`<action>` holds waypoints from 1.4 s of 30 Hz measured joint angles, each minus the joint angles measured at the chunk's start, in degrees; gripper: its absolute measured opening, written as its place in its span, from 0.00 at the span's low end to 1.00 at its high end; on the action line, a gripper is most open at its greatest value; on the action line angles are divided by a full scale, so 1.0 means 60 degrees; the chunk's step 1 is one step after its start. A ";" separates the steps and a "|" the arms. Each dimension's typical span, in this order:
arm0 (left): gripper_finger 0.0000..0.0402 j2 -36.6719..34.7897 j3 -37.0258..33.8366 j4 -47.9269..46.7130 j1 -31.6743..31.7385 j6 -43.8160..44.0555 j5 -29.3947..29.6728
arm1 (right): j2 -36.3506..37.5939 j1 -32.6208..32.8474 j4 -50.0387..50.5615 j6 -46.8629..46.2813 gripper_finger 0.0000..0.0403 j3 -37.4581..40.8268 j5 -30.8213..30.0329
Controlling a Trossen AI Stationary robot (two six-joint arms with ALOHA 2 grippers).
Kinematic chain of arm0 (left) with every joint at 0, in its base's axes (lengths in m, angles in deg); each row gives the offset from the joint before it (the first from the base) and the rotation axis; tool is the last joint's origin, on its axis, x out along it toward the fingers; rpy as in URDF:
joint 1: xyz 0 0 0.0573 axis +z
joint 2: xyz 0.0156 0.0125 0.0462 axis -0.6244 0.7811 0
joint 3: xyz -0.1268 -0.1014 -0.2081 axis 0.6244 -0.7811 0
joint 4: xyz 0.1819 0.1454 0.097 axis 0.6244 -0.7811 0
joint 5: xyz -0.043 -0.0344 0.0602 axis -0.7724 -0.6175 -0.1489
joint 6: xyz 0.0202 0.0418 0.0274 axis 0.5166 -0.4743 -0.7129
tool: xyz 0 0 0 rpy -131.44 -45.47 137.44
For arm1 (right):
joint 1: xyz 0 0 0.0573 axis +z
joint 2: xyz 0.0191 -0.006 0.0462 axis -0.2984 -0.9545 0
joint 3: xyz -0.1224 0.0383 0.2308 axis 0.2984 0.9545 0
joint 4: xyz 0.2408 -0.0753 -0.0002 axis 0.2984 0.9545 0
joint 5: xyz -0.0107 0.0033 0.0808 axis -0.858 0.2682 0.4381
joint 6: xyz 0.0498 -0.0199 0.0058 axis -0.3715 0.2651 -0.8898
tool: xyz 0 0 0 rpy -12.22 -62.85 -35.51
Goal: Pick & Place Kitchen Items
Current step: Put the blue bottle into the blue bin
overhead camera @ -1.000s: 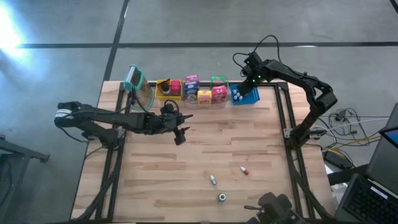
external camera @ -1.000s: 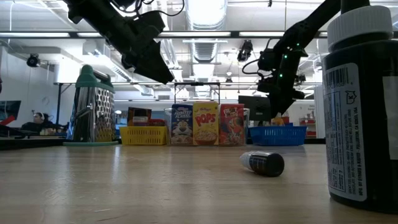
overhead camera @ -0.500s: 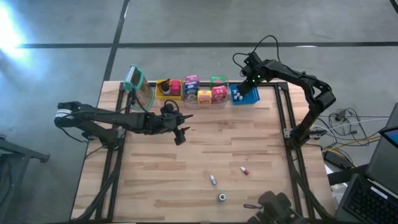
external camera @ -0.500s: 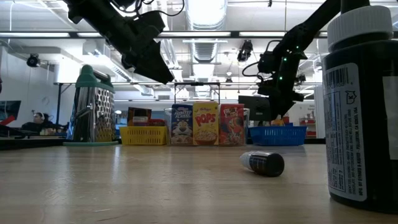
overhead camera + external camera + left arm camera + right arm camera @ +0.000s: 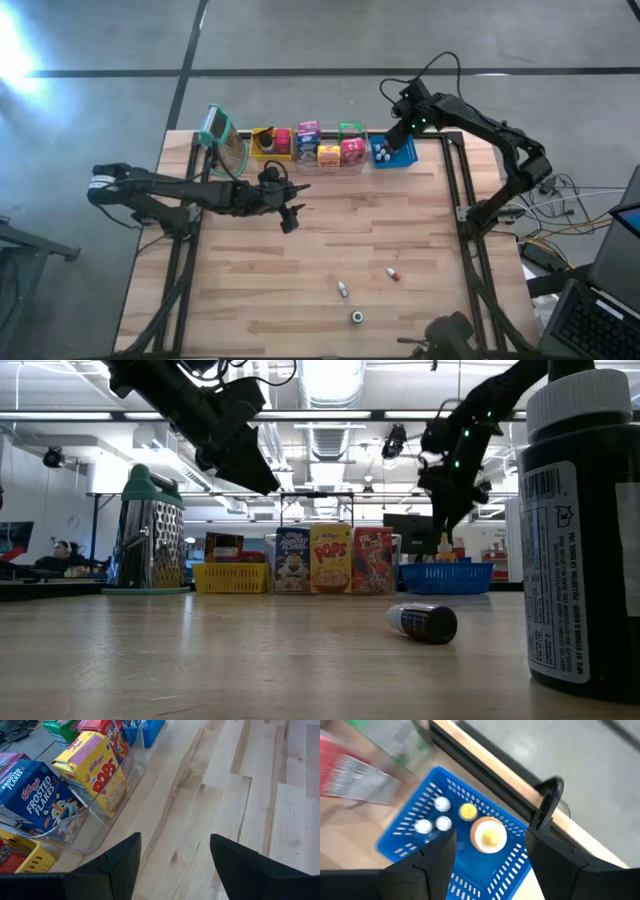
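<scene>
My right gripper (image 5: 489, 857) hangs open above the blue bin (image 5: 399, 836) at the table's far right (image 5: 386, 159), touching nothing. In the bin stand an orange bottle with a yellow cap (image 5: 489, 836), a yellow-capped one (image 5: 467, 811) and white-capped bottles (image 5: 433, 818). My left gripper (image 5: 175, 865) waits open over the table's left middle (image 5: 291, 217), holding nothing. Three small items lie loose near the front edge: a dark little bottle (image 5: 343, 289), a red-and-white piece (image 5: 393, 273) and a jar (image 5: 357, 317).
A clear bin (image 5: 107, 827) at the far edge holds cereal boxes, Frosted Flakes (image 5: 37, 802) and Pops (image 5: 100, 775). Left of it are a yellow bin (image 5: 268, 142) and a green-topped grater (image 5: 222, 135). A big dark bottle (image 5: 585, 530) stands right before the low camera.
My right gripper has risen away from the blue bin and moved slightly toward the table's far edge. The orange bottle now shows standing in the bin below it.
</scene>
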 joint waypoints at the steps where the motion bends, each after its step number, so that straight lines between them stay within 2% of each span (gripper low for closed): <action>1: 0.61 -0.0002 -0.0001 0.0000 -0.0002 0.0000 0.0000 | 0.0178 0.0057 -0.0001 0.0035 0.57 -0.0004 -0.0001; 13: 0.61 -0.0002 0.0000 0.0000 0.0000 0.0000 0.0000 | 0.2772 0.0994 0.0164 0.0284 0.48 -0.0013 0.0003; 21: 0.61 -0.0002 0.0000 -0.0003 0.0000 0.0000 0.0000 | 0.4206 0.2207 0.1059 0.0410 0.38 0.0022 0.0002; 29: 0.61 0.0000 0.0002 0.0000 0.0000 0.0000 0.0000 | 0.5241 0.4118 0.1868 -0.0554 0.26 0.0054 0.0005; 36: 0.61 -0.0001 0.0001 -0.0004 0.0000 0.0000 0.0000 | 0.5730 0.6062 0.1897 -0.1320 0.12 0.0211 -0.0017; 42: 0.61 -0.0004 0.0001 -0.0004 -0.0004 0.0000 0.0000 | 0.5669 0.7495 0.1898 -0.1668 0.03 0.0236 -0.0814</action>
